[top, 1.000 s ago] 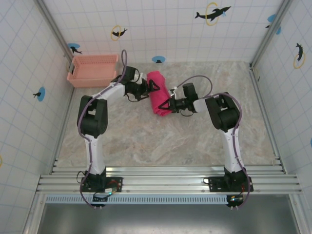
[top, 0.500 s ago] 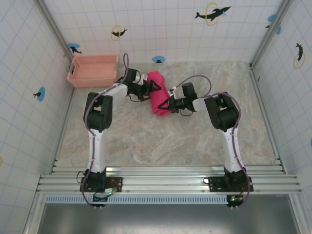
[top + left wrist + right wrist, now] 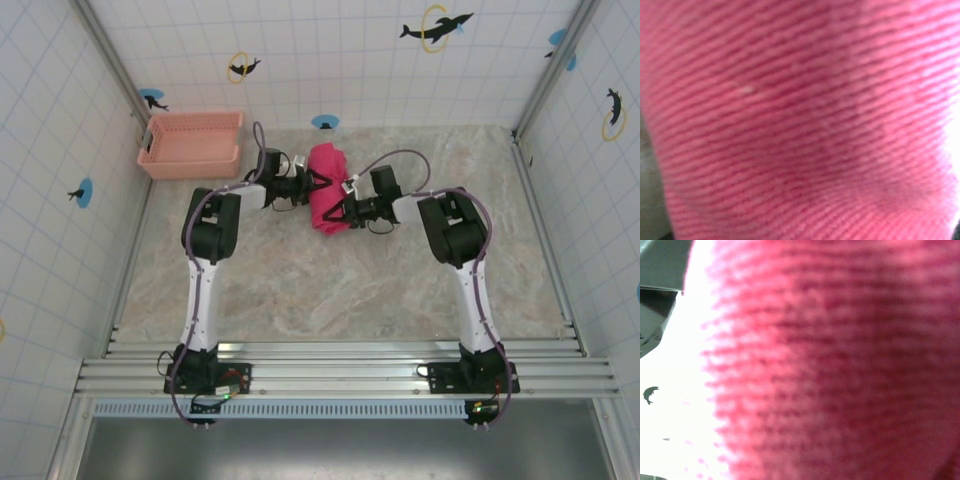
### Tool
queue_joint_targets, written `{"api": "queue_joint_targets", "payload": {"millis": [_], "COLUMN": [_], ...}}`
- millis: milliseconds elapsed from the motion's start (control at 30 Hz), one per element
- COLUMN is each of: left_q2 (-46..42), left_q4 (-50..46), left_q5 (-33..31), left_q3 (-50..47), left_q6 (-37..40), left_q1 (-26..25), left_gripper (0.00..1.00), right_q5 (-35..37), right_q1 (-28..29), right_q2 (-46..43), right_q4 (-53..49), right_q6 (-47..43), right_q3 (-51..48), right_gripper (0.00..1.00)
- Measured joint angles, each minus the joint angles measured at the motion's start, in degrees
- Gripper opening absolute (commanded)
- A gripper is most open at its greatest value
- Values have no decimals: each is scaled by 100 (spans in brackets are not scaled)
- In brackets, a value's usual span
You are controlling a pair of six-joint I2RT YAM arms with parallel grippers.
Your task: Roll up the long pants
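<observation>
1. The long pants [image 3: 325,190] are a tight magenta roll on the bench [image 3: 330,290], to the right of the salmon basket [image 3: 192,143] and clear of it.
2. Over the last second the left arm has stretched out. The left gripper [image 3: 318,182] has slid away from the basket and now presses into the roll's basket-facing side.
3. The right gripper [image 3: 343,210] has crept slightly inward and meets the roll's lower end on the side away from the basket.
4. The roll has moved a touch away from the basket and kept its shape.
5. Both wrist cameras show ribbed pink cloth at very close range. I cannot tell whether either pair of jaws is clenched on the fabric or only pushing against it.
6. Judgement: the rolling looks essentially done. The two grippers seem to be squeezing and tidying the bundle from both sides.
</observation>
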Motion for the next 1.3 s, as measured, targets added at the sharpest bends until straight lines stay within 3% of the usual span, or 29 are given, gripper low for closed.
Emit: {"api": "queue_joint_targets", "payload": {"millis": [67, 100, 133, 233, 300, 500, 800, 1100, 1300], "left_q2": [90, 116, 142, 201, 210, 210, 210, 199, -188], "left_q4": [297, 389, 487, 750, 782, 201, -199, -28, -310], "left_q5": [105, 131, 157, 177, 162, -310, -1390, -2048, -2326], "left_q3": [-2, -2, -2, -2, 2, 442, 1598, 2586, 2796], "left_q6": [-280, -380, -463, -651, -732, -590, -791, -1298, -1095], "left_q1": [9, 9, 9, -4, -4, -140, -122, 544, 1189], "left_gripper": [5, 0, 0, 0, 0, 0, 0, 0, 0], "right_q5": [2, 7, -4, -105, -216, -422, -291, -184, -160], "right_q1": [0, 0, -2, 7, -2, -409, -2435, -2293, -2103], "right_q2": [13, 17, 22, 31, 20, -238, -1368, -1408, -1379], "right_q4": [-57, -101, -181, -664, -1172, -3272, -4631, -4837, -4916], "right_q6": [-44, -72, -98, -313, -730, -2291, -2986, -3123, -3176], "right_q3": [61, 87, 129, 258, 437, 422, -1257, -1257, -1178], "right_gripper": [28, 31, 35, 63, 73, 78, 79, 78, 77]}}
